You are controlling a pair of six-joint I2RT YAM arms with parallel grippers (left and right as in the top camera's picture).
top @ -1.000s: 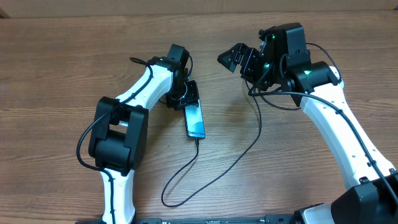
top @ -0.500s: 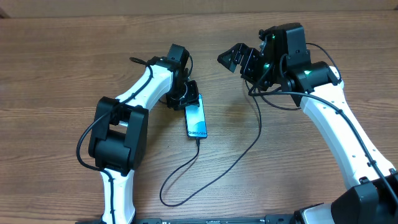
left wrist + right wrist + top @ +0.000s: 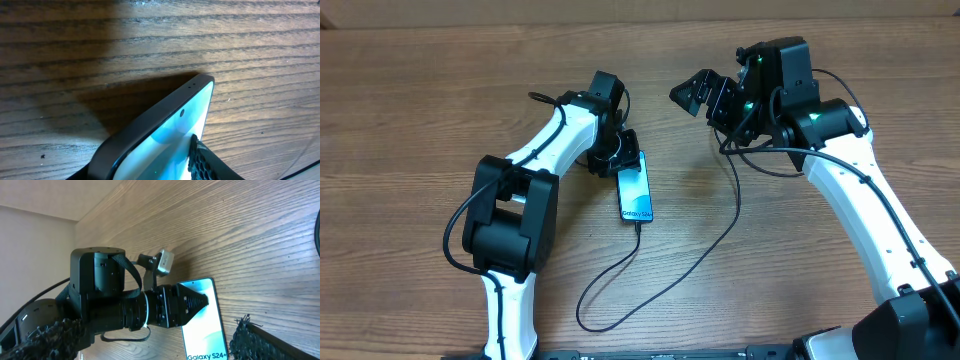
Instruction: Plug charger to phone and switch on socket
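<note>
Wooden table (image 3: pixel 420 80), left gripper (image 3: pixel 625 155) part open over phone (image 3: pixel 634 193)

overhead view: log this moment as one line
left gripper: part open over slim blue-screen smartphone | thin black charger cable: plugged into it | right gripper: open, empty

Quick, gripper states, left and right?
Left gripper: part open over the phone, at its top end.
Right gripper: open, holding nothing.

The bench (image 3: pixel 410 110) is matt, grained wood. The phone (image 3: pixel 634 190) has a glossy screen and smooth, dark, satin edges.
</note>
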